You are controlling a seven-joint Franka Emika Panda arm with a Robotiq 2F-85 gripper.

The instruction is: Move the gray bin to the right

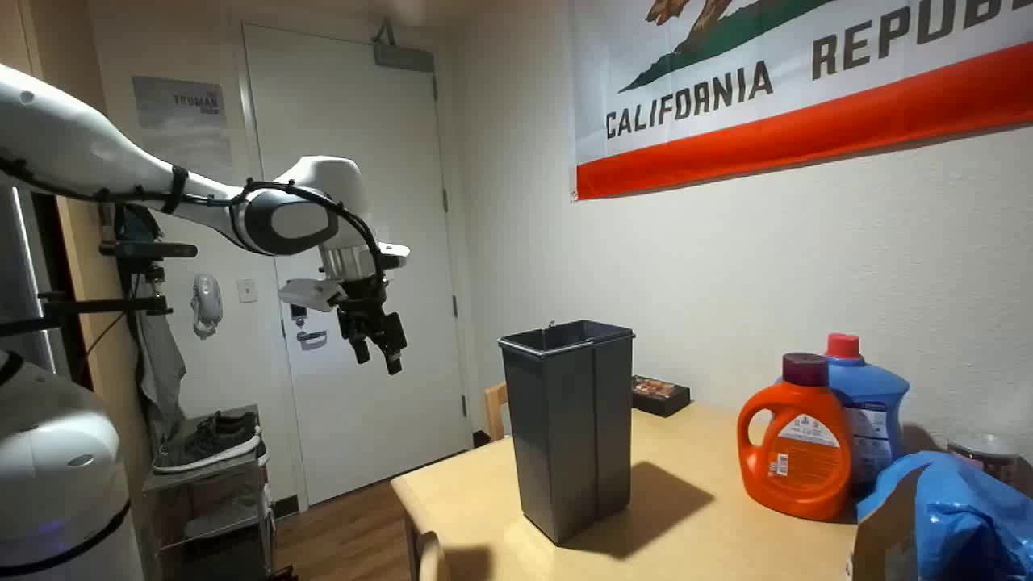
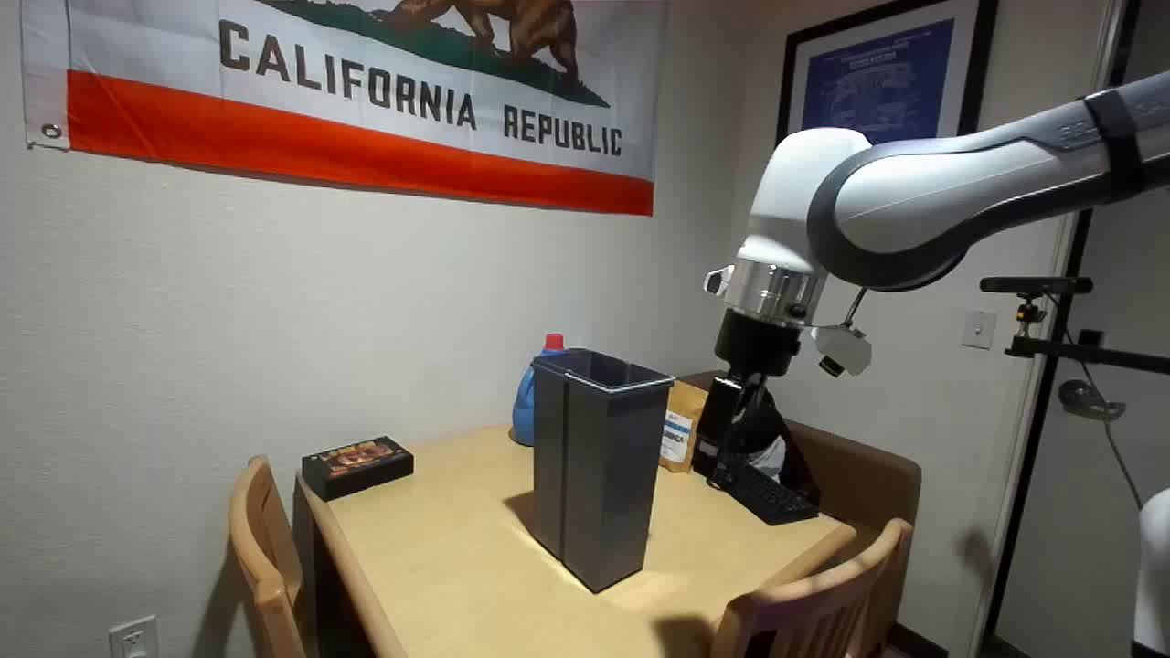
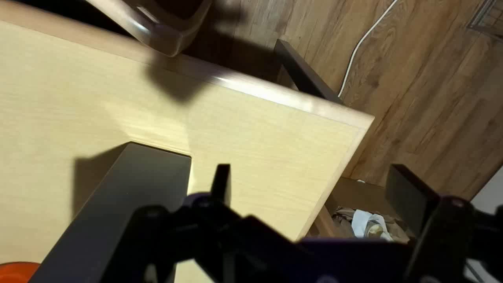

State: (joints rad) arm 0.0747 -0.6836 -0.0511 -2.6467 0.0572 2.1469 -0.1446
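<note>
The gray bin [image 1: 557, 436] is a tall dark plastic wastebasket with a rimmed open top. It stands upright on the wooden table [image 1: 452, 492] and also shows in an exterior view [image 2: 599, 475]. In the wrist view the bin [image 3: 157, 173] is at the lower left, partly hidden by the gripper. My gripper [image 1: 378, 361] points down in the air, off to one side of the bin and apart from it. It also shows in an exterior view [image 2: 724, 461]. In the wrist view the gripper's fingers [image 3: 310, 175] are wide apart, with nothing held between them.
An orange detergent jug [image 1: 795, 460], a blue bottle [image 1: 876, 395] and a blue bag [image 1: 968, 516] stand on the table beyond the bin. A black box [image 2: 356, 466] lies near the wall. A keyboard [image 2: 768, 493] and wooden chairs [image 2: 813, 594] are at the table's sides.
</note>
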